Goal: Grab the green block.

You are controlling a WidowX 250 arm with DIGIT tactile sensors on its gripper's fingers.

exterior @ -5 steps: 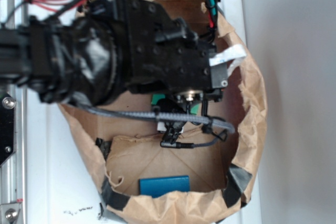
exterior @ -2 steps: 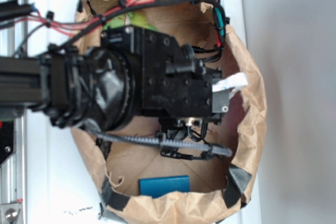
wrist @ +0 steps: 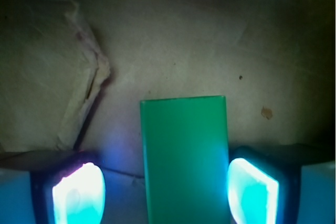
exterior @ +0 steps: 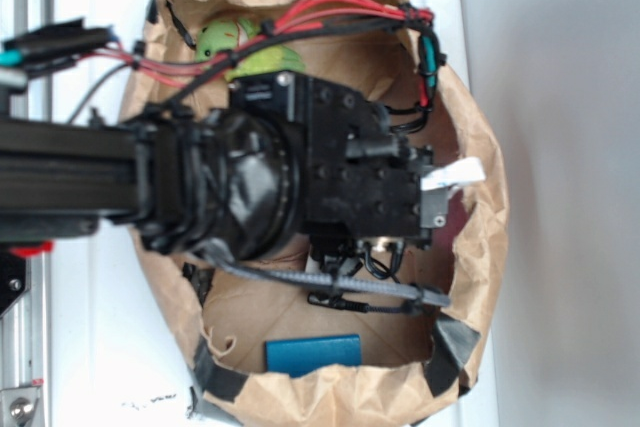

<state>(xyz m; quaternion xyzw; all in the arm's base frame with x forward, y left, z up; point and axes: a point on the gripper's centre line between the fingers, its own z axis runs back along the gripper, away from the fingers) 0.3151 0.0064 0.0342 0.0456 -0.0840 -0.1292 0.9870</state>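
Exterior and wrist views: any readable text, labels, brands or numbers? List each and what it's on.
None readable in either view.
White tag on the gripper housing: no legible print.
Dark specks on the white surface at the bag's lower left: too small and blurred to tell whether they are text.
Green block, blue block, green plush toy: no markings visible.

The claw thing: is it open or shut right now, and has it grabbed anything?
Gripper: open. Its glowing pads sit either side of the green block, the left one with a clear gap, so nothing is gripped yet.
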